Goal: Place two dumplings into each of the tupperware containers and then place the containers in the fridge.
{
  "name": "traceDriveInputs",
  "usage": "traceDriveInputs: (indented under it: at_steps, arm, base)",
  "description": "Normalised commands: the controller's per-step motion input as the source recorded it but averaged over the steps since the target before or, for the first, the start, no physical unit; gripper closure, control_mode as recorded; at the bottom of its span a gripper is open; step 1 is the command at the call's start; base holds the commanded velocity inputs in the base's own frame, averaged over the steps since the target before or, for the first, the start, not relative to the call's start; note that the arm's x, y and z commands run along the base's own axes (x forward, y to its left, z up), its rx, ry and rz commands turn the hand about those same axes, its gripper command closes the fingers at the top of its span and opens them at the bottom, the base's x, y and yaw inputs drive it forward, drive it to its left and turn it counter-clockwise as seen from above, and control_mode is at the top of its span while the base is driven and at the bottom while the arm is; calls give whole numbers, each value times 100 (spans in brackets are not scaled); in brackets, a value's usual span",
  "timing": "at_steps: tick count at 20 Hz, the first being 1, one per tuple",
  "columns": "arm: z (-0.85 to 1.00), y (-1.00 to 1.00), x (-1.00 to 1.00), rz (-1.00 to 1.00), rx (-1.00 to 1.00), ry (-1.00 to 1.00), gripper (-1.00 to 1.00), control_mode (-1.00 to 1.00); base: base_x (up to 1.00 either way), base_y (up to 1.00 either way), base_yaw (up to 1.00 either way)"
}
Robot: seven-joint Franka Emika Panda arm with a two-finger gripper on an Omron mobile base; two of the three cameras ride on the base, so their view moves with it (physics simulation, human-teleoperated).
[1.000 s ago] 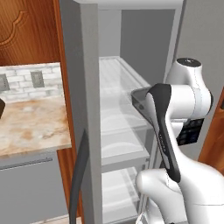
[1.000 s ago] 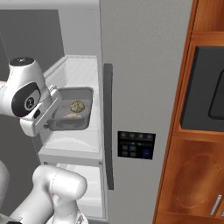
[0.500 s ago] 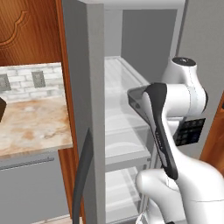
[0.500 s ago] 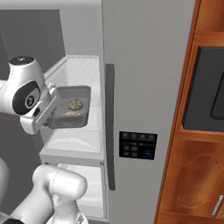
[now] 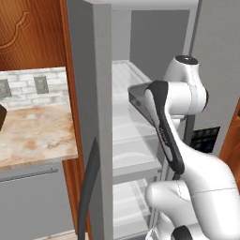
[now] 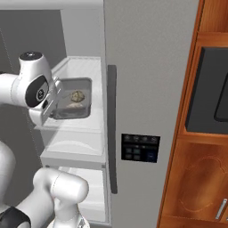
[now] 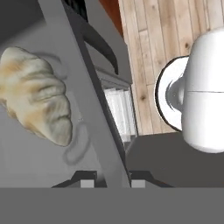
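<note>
- The jaws (image 7: 113, 177) are nearly closed, pinching the raised rim of the dark grey container (image 6: 73, 100); in the hand view the two dark tips sit either side of the thin grey wall.
- In that same hand view, one dumpling (image 7: 37, 101) lies on the container's floor just inside the gripped wall: a pale, folded, tan and cream lump with a soft shadow beneath it.
- From the right base view the container is held roughly level inside the open fridge (image 6: 147, 80), above a pale translucent shelf (image 6: 80, 129); whether its bottom touches the shelf cannot be told.
- Two dumplings show in the container from that view: a rounder one (image 6: 77, 95) toward the back and a second one (image 6: 73, 106) nearer the front, close beside each other.
- In the left base view the container (image 5: 138, 96) appears as a dark grey edge jutting from behind the arm's wrist, over the upper shelf (image 5: 124, 119).
- The fridge door (image 5: 91, 117) stands open, edge-on to the left base camera, with its dark handle (image 5: 89, 187) hanging low.
- The other door carries a black dispenser panel (image 6: 140, 148) and a long grey handle (image 6: 112, 129).
- Left of the fridge lies a marbled tan surface (image 5: 35, 136) under a pale tiled wall; to the right stand brown wooden cabinets (image 6: 196, 178).
</note>
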Motion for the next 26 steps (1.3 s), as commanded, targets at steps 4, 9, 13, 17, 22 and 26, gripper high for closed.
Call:
traceDriveInputs:
  at_steps: [4,9,13,17,22,26]
  arm:
    - [13,7,93,0,3,0,100,-100]
    - [7,11,98,0,3,2,100,-100]
    - [0,15,97,0,0,4,100,-100]
    - [0,14,96,0,0,0,100,-100]
    - [-1,2,79,0,1,2,100,-100]
    - [-2,0,73,0,0,2,100,-100]
  base:
    - [0,0,0]
    - [0,0,0]
    - [0,0,0]
    - [0,0,0]
    - [0,0,0]
    - [0,0,0]
